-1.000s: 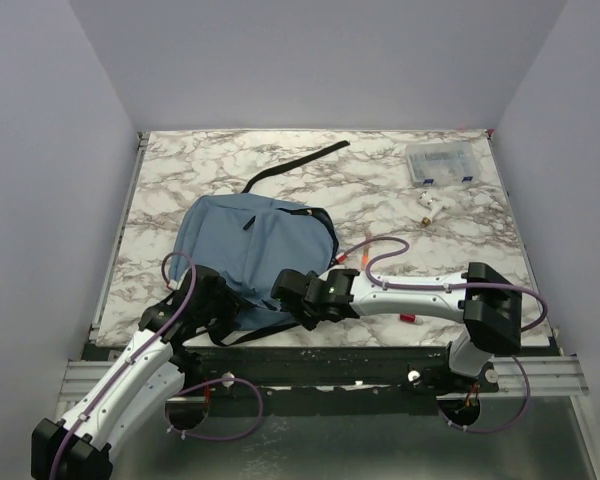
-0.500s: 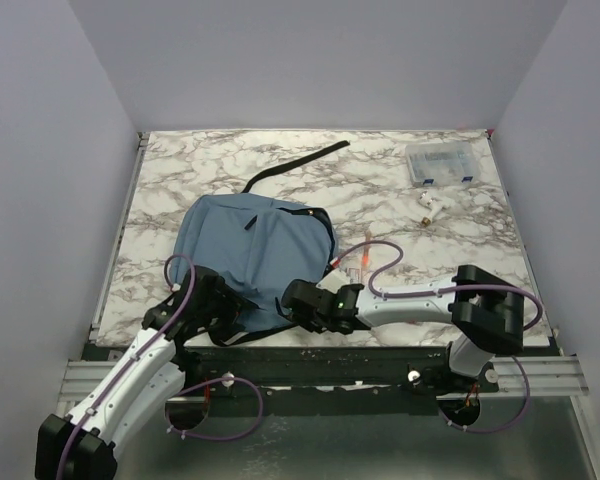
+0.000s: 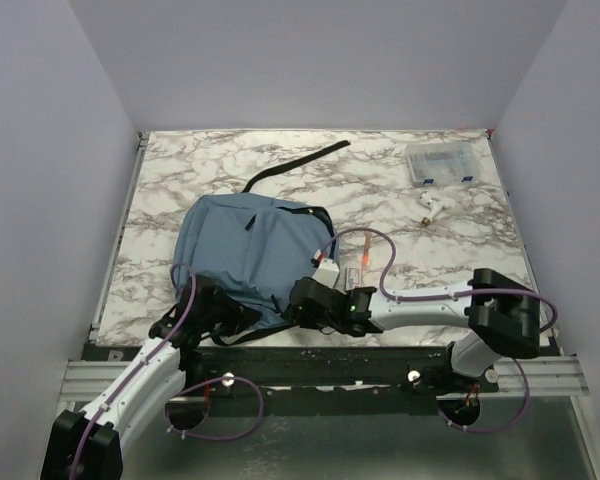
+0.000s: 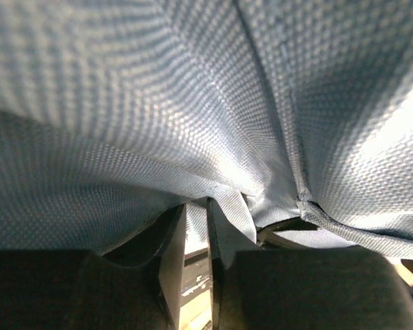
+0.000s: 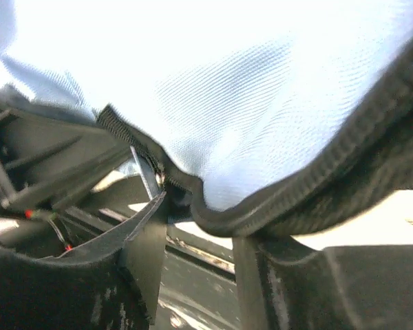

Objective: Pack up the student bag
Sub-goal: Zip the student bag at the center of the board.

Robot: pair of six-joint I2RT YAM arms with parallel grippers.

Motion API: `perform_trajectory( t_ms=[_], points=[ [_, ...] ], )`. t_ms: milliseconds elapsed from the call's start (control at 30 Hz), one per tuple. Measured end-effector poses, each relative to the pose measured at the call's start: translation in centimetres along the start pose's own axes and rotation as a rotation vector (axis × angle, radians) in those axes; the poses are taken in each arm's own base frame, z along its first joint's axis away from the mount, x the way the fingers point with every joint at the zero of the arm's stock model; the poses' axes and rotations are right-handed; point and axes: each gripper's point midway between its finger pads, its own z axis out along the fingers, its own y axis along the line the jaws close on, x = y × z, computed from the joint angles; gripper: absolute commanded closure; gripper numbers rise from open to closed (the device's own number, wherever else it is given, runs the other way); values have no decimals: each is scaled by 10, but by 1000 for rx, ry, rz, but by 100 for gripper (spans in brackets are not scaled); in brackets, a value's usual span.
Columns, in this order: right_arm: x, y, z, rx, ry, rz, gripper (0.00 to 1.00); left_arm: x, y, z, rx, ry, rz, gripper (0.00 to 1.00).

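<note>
The student bag [image 3: 245, 245], slate-blue with black straps, lies flat at the left middle of the marble table [image 3: 450, 250]. My left gripper [image 3: 227, 318] is at the bag's near edge. In the left wrist view its fingers stand close together with a fold of blue fabric [image 4: 220, 213] pinched at the tips of the left gripper [image 4: 196, 206]. My right gripper [image 3: 305, 300] is at the bag's near right corner. Its jaws are apart, and the dark zipper edge [image 5: 316, 185] runs across just above the right gripper [image 5: 201, 220], resting on one fingertip.
A small clear plastic box [image 3: 440, 163] stands at the far right with a small white item [image 3: 432, 205] in front of it. An orange pen [image 3: 366, 256] and a white object [image 3: 327, 268] lie right of the bag. A black strap [image 3: 295, 165] trails toward the back.
The left gripper's jaws closed in on the bag's fabric. The right arm slid down toward the near edge; its gripper shut, then reopened. The bag's near edge shifted slightly.
</note>
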Motion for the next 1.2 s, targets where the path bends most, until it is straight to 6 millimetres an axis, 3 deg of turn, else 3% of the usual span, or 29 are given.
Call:
perform_trajectory(
  t_ms=[67, 133, 267, 367, 433, 500, 633, 700, 833, 933, 1200],
  points=[
    [-1, 3, -10, -19, 9, -61, 40, 0, -1, 1, 22, 3, 3, 86],
    [-1, 13, -24, -57, 34, -119, 39, 0, -4, 1, 44, 2, 8, 87],
    [-1, 58, -57, -210, 82, -181, 39, 0, -9, 0, 75, 2, 14, 87],
    [-6, 85, -72, -288, 87, -200, 39, 0, -9, 0, 77, 2, 12, 87],
    [-12, 100, -73, -308, 71, -221, 39, 0, -9, 0, 77, 2, 12, 87],
    [-20, 113, -67, -295, 41, -252, 46, 0, -9, 0, 78, 2, 12, 88],
    [-35, 127, -33, -185, -16, -321, 53, 0, -9, 0, 77, 4, 11, 88],
    [-36, 125, -14, -120, -32, -363, 59, 0, -9, -1, 77, 6, 10, 88],
    [-36, 89, 7, 45, -33, -442, 60, 0, -9, -1, 76, 7, 11, 88],
    [-38, 72, 7, 112, -32, -485, 60, 0, -8, -1, 75, 8, 12, 88],
    [-46, 58, 7, 177, -62, -546, 63, 0, -8, -1, 71, 9, 10, 88]
  ],
)
